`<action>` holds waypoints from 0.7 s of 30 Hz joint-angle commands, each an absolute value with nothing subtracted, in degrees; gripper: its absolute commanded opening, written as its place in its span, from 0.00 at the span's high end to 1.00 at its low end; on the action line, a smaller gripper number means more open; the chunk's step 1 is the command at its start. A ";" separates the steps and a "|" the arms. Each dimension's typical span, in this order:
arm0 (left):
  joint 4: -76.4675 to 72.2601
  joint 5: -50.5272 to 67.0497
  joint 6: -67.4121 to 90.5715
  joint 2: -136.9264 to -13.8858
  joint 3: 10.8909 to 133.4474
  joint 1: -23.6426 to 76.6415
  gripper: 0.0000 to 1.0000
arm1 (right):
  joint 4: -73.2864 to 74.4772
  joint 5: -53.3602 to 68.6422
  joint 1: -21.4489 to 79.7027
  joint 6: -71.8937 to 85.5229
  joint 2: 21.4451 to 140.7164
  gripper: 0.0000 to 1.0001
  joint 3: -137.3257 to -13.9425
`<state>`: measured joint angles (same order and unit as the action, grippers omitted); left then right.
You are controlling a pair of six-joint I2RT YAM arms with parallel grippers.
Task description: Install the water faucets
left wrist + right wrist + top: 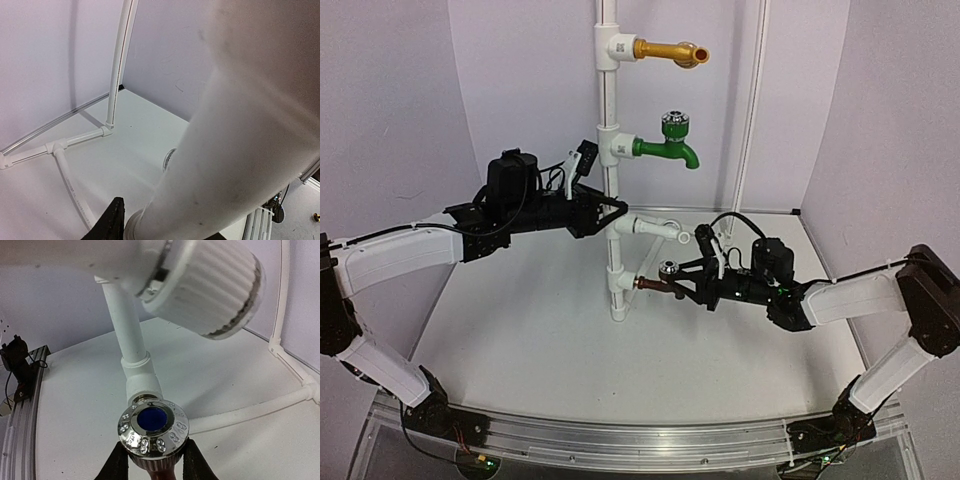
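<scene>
The small copper tap [658, 285], likely stiff, light and slick at its chromed knob [152, 432], sits pinched by that in the right tool [154, 467]; whether the left tool [612, 213] is closed cannot be told.

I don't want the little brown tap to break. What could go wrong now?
1. The right gripper pinches the brown tap by its silver knob. The fingers could slip, or turning could strain the tap in the pipe fitting.
2. The white faucet hangs right above that gripper, so turning might bump it.
3. The left gripper seems to steady the white pipe. If it loosens, the pipe could twist.
</scene>
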<state>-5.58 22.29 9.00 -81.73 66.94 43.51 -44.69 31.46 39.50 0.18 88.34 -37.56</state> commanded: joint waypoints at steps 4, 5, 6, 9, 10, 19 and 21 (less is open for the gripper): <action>-4.33 26.83 19.78 -79.42 67.40 44.56 1.00 | -49.27 32.10 36.97 16.59 90.70 0.81 -42.64; -4.27 26.81 19.77 -79.41 67.37 44.56 1.00 | -49.18 32.50 36.89 17.41 91.06 0.81 -42.83; -4.26 26.74 19.72 -79.40 67.35 44.54 1.00 | -49.03 32.89 36.80 18.28 91.23 0.81 -43.03; -4.30 26.63 19.69 -79.37 67.24 44.54 1.00 | -48.20 33.80 36.56 21.35 91.81 0.81 -43.95; -4.24 26.57 19.71 -79.34 67.24 44.56 1.00 | -47.52 33.98 36.47 22.57 92.05 0.81 -44.40; -4.26 26.26 19.69 -79.19 67.17 44.56 1.00 | -43.21 36.53 35.42 31.65 94.11 0.80 -47.22; -4.26 26.21 19.70 -79.17 67.11 44.53 1.00 | -43.07 37.04 35.40 31.84 93.82 0.75 -47.32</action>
<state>-5.54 20.10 9.09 -81.71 66.94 42.61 -41.29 39.21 35.91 24.37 93.01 -43.17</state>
